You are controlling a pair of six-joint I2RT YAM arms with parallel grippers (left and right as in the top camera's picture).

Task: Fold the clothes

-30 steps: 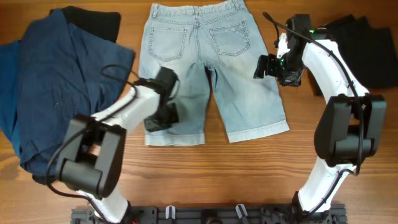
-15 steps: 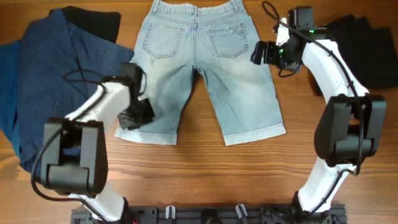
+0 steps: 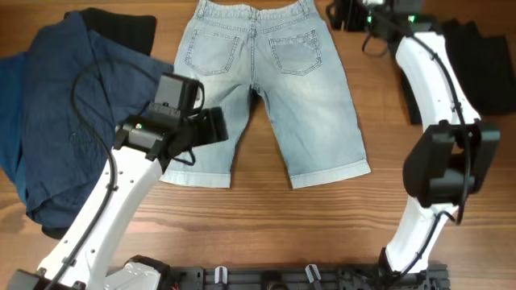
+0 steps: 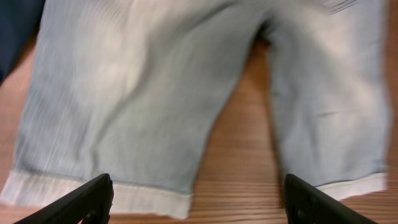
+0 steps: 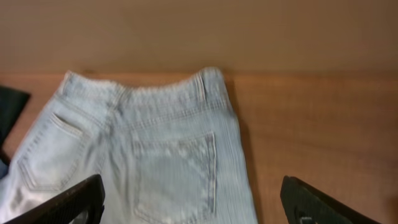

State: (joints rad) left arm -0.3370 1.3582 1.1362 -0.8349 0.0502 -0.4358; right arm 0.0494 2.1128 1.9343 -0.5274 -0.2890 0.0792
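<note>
Overhead, the denim shorts [image 3: 270, 89] lie flat on the wooden table [image 3: 322, 229]. Their back pockets face up, the waistband is at the far edge, and both hemmed legs point toward the robot's base. The left tool [image 3: 211, 129] hangs over the leg on its own side, near the inner edge. The right tool [image 3: 339, 14] sits at the far edge, just beside the waistband corner on its side. From this view I cannot tell how wide either one stands. A dark blue garment [image 3: 56, 113] is spread to the left of the shorts, with a black garment [image 3: 125, 28] showing from under its far end. A second black garment [image 3: 476, 60] lies at the right edge.

Seen from the left wrist, somewhat blurred, the fingers [image 4: 87, 199] are spread wide and hold nothing. Both legs and their hems lie below, with bare wood between them.

From the right wrist, its fingers [image 5: 74, 202] are likewise spread wide and empty. The waistband and a back pocket lie ahead.
</note>
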